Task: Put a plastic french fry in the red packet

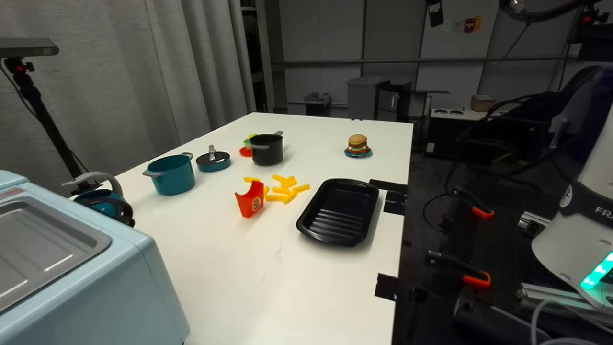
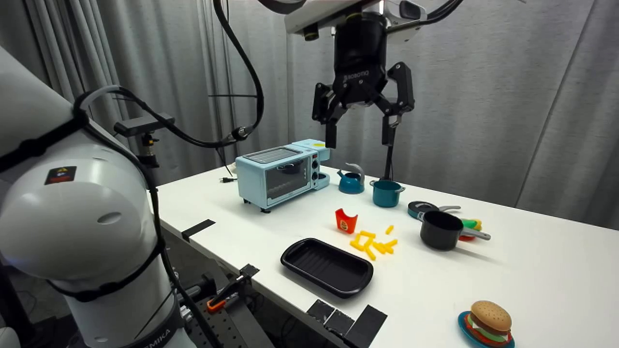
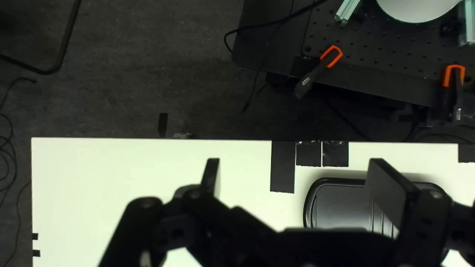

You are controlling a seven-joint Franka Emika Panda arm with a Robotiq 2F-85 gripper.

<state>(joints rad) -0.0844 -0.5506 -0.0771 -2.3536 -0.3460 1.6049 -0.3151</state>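
Several bright yellow plastic french fries [image 1: 276, 197] lie loose in a cluster on the white table; they also show in an exterior view [image 2: 357, 245]. The red packet [image 1: 250, 201] stands upright beside them, open at the top, with a burger picture on its front; it also shows in an exterior view [image 2: 346, 222]. No fry shows inside it. My gripper [image 2: 359, 136] is wide open and empty, high above the table. In the wrist view my gripper [image 3: 295, 163] has nothing between its fingers. The fries and the packet are out of the wrist view.
A black ribbed tray [image 1: 335, 223] lies near the table edge by the fries. A teal pot [image 2: 386, 194], a small frying pan, a black saucepan [image 2: 440, 232] and a kettle [image 2: 351, 182] stand behind. A toy burger [image 2: 488, 319] and a light-blue toaster oven [image 2: 280, 174] stand farther off.
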